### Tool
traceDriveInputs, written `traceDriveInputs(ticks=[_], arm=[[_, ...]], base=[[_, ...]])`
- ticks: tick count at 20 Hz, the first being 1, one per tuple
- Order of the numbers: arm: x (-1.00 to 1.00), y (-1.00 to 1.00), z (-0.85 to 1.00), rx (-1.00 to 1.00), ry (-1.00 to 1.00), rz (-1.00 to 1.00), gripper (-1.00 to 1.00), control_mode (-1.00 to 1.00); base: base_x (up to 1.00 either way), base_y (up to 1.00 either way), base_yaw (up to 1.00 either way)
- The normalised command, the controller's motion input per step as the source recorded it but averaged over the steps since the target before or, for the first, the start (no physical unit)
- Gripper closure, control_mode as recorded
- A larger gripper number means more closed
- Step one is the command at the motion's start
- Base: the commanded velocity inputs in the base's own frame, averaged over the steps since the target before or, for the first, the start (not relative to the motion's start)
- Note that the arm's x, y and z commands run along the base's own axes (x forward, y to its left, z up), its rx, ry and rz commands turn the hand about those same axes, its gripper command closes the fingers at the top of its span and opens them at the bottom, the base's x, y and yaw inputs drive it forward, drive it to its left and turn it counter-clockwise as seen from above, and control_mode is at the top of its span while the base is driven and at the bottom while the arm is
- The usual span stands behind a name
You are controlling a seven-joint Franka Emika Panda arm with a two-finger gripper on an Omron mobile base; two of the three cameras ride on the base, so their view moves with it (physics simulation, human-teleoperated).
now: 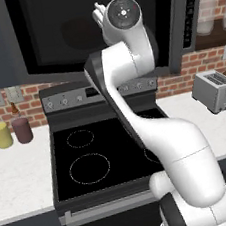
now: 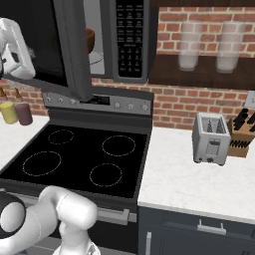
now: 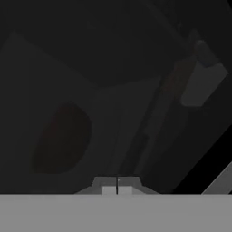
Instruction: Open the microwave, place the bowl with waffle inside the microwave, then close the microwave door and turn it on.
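A black stove (image 2: 79, 154) with four ring marks stands between two parts of the white desk (image 2: 189, 179). Its silver control panel (image 2: 99, 102) with small knobs runs along the back. On the desk to the left of the stove stand a yellow bottle (image 1: 1, 134) and a dark red bottle (image 1: 22, 129), just beside each other. On the right part a silver toaster (image 2: 211, 138) stands, and near it a wooden knife block (image 2: 240, 134) with black handles. Behind everything is a red brick wall (image 2: 174, 107). Two pale glass jars (image 2: 189, 47) stand on a dark shelf (image 2: 199, 77) above the toaster.
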Motion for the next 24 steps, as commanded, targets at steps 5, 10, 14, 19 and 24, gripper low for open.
traceDriveInputs(ticks=[5, 10, 14, 19, 24], arm=[[1.0, -0.16, 0.0, 0.0, -0.08, 0.15, 1.0, -1.0], [1.0, -0.02, 0.0, 0.0, -0.01, 0.03, 1.0, -1.0], [1.0, 0.0, 0.04, 0.0, 0.0, 0.0, 1.0, -1.0], [1.0, 0.0, 0.02, 0.0, -0.01, 0.0, 1.0, -1.0], [-0.49, -0.16, 0.01, 0.0, -0.29, 0.22, 1.0, -1.0]], base=[[0.0, 0.0, 0.0], [0.0, 0.0, 0.0], [0.0, 0.0, 0.0], [0.0, 0.0, 0.0], [0.0, 0.0, 0.0]])
